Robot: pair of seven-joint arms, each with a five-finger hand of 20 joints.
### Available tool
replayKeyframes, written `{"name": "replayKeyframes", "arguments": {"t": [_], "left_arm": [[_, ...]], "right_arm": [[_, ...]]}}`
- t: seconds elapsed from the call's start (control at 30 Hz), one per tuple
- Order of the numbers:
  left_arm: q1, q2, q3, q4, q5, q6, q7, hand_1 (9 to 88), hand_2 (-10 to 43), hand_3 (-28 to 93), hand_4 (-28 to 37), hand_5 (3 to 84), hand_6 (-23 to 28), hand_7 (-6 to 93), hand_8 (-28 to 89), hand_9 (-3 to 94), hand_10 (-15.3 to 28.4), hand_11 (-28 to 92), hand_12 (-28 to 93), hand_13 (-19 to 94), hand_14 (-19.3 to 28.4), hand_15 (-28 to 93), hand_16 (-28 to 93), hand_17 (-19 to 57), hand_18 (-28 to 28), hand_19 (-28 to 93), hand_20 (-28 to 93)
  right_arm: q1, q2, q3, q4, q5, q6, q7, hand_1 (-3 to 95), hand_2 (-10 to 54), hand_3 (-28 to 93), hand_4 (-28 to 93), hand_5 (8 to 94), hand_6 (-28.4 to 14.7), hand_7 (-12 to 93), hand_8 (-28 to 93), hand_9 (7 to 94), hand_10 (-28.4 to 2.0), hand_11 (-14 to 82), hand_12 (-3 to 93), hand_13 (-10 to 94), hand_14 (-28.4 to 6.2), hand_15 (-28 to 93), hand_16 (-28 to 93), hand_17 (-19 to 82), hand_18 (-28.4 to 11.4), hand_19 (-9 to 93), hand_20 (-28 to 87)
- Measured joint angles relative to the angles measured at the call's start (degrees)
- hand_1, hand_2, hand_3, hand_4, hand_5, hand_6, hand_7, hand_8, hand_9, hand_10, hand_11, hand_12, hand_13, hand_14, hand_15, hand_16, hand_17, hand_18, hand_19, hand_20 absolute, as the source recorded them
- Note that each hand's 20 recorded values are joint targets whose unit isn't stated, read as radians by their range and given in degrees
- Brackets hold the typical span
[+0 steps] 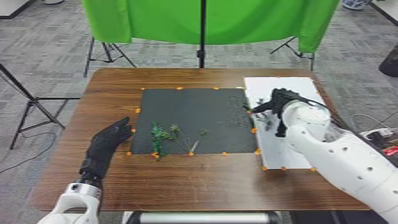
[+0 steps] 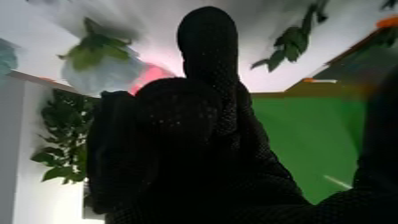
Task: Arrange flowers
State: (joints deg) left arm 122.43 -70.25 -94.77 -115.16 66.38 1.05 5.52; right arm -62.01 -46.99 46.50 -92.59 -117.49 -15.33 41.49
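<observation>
Left robot hand point(image 1: 110, 135): fingers straight, beside the dark mat point(image 1: 191, 107), likely parked to give your right side room. Green stems point(image 1: 158, 137) lie to its right, presumably spaced for easy picking. Right robot hand point(image 1: 282, 98): over the white board point(image 1: 280, 159); pinching or spread, you can't tell. Right wrist view adds detail: white flower point(image 2: 99, 67), pink bloom point(image 2: 153, 76) beside it.

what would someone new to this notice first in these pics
Probably the bright green cloth hanging beyond the far edge of the brown wooden table. Next might come the right hand in its black glove, dark against the white board on the table's right side. The green sprigs also stand out, lying on the near part of the dark mat.
</observation>
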Motion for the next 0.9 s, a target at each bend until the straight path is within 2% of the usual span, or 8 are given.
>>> {"name": "replayKeyframes", "arguments": {"t": [0.27,0.33,0.4,0.5,0.6,0.67,0.77,0.9], "left_arm": [[0.0,0.0,-0.06,0.0,0.0,-0.01,-0.04,24.3,-1.9,64,-24.9,40.6,3.4,7.7,-5,38.3,11.8,11,14,29,16.7,15,4,0.6,13.6,5,16],[0.0,0.0,-0.06,-0.01,0.0,-0.01,-0.04,24.4,-1.9,64,-24.9,40.6,3.4,7.7,-5,38.3,11.8,11,14,29,16.6,15,4,0.6,13.6,5,16],[0.0,0.0,-0.06,-0.01,0.0,0.0,-0.04,24.4,-1.9,64,-24.9,40.6,3.4,7.7,-5,38.2,11.9,11,14,29,16.6,15,4,0.6,13.6,5,16],[0.0,0.0,-0.06,-0.01,0.0,0.0,-0.04,24.4,-1.9,64,-24.8,40.7,3.4,7.8,-5,38.3,11.9,11,14,29,16.6,15,4,0.6,13.6,5,16],[-0.01,0.0,-0.07,-0.01,0.0,0.0,-0.04,24.4,-1.9,64,-24.8,40.7,3.6,7.7,-5,38.2,11.9,11,14,29,16.6,15,4,0.5,13.7,5,16],[-0.01,-0.03,-0.07,-0.01,0.0,0.0,-0.04,24.4,-1.9,64,-24.8,40.7,3.6,7.6,-5,38.2,11.9,11,14,29,16.6,15,4,0.5,13.7,5,16],[0.0,-0.05,-0.08,-0.02,0.0,0.0,-0.04,24.5,-1.8,63,-24.8,40.8,3.6,7.6,-5,38.2,11.9,11,14,29,16.6,15,4,0.4,13.7,5,16],[0.01,-0.05,-0.08,-0.02,0.0,0.0,-0.04,24.5,-1.8,63,-24.8,40.7,3.6,7.6,-5,38.2,11.9,11,14,29,16.7,15,4,0.4,13.8,5,16]], "right_arm": [[1.61,-0.19,-3.9,-0.37,-2.24,0.22,-0.7,18.8,-9.5,44,-22,70.1,-8.5,9,-5,81.6,-16.5,38.2,31.5,86,-6.0,63,36,62,-15.1,93,61],[1.91,-0.25,-4.78,-0.57,-3.16,0.01,-1.04,20.4,-9.5,49,-20,70.7,-8.2,9,-5,81.8,-16.3,38.2,31.5,86,-6.0,63,36,62,-15.1,93,62],[2.34,-0.41,-5.7,-0.58,-4.53,-0.52,-1.25,28.1,-9.5,53,-17,73.0,-6.9,12,-5,82.4,-14.7,40.0,32.1,86,-5.4,64,36,63,-14.6,93,62],[3.3,-0.69,-8.14,-0.3,-8.7,-1.44,-1.52,38.7,-9.5,58,-17,78.8,-2.5,20,-4,85.2,-12.2,43.4,31.8,89,-4.3,64,36,65,-14.1,93,64],[4.07,-1.22,-10.55,-0.02,-13.69,-1.97,-2.06,51.9,-9.5,49,-11,83.8,-1.4,22,18,88.1,-11.5,45.7,30.9,91,-3.9,66,36,67,-14.2,93,66],[4.13,-1.84,-10.81,-0.18,-14.54,-1.65,-2.4,55.4,-9.5,50,-10,85.6,-1.0,23,22,89.3,-11.2,46.1,30.9,92,-3.8,66,36,68,-14.4,93,68],[3.73,-2.45,-10.81,-0.4,-12.93,1.13,-2.85,56.0,-9.5,53,-11,86.2,-0.5,24,23,89.8,-11.0,46.8,31.1,92,-3.7,67,36,69,-14.7,93,69],[2.0,-2.2,-10.16,-0.28,-8.93,8.37,-2.86,55.8,-9.5,56,-12,86.2,-0.4,25,24,89.8,-10.7,47.7,31.5,92,-4.0,68,37,69,-14.6,93,70]]}}
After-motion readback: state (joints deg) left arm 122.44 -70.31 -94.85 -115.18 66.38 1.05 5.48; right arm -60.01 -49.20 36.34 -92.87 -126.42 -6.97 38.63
